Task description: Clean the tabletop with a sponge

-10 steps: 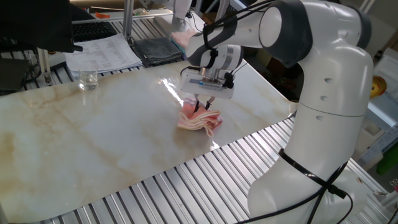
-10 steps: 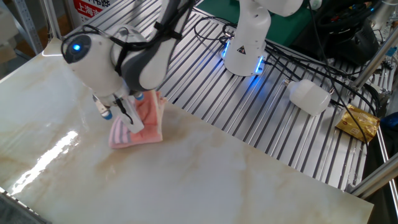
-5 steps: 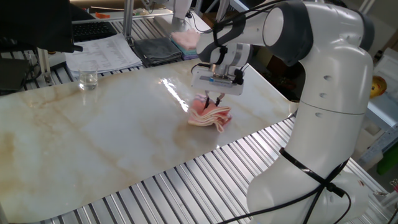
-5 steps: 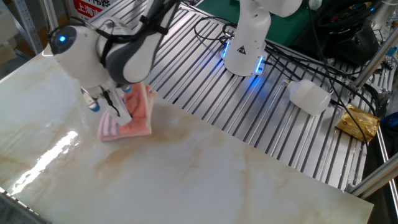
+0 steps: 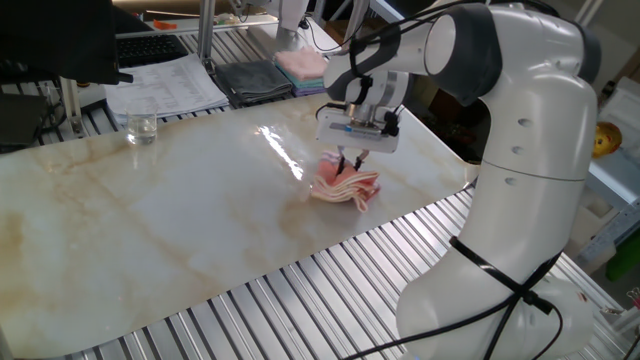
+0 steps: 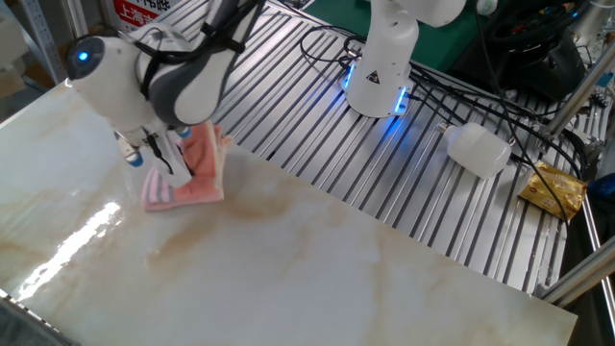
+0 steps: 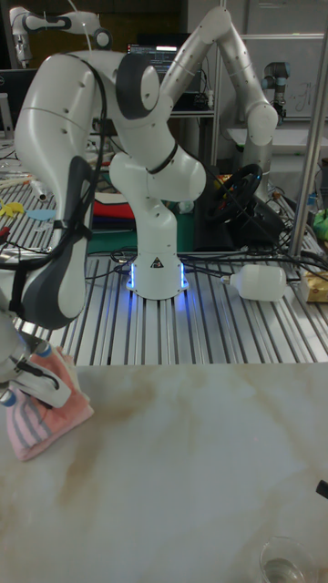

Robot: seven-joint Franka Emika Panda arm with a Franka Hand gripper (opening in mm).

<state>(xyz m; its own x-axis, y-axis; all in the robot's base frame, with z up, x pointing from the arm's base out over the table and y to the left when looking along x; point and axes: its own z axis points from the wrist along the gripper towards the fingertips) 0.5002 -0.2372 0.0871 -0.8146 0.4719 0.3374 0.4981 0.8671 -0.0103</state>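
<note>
The salmon-pink sponge (image 5: pixel 350 187) (image 6: pixel 197 171) (image 7: pixel 50 414) with grey-and-white stripes lies crumpled on the cream marble tabletop (image 5: pixel 160 230) (image 6: pixel 288 279) (image 7: pixel 200 483), close to its edge by the metal slats. My gripper (image 5: pixel 350 163) (image 6: pixel 163 163) (image 7: pixel 32 387) points down at a slant into the sponge, fingers shut on its folds and pressing it onto the slab. The fingertips are partly buried in the fabric.
A glass (image 5: pixel 141 127) (image 7: pixel 281 557) stands on the slab's far side. A dark grey folded cloth (image 5: pixel 250 78) and a second pink pad (image 5: pixel 302 64) lie on the slats behind, beside papers (image 5: pixel 165 85). A white bottle (image 6: pixel 479 149) and a second robot's base (image 6: pixel 381 58) stand on the slats.
My gripper has dragged the sponge across the tabletop, to the right in one fixed view and to the left in the other, closer to the slab's edge.
</note>
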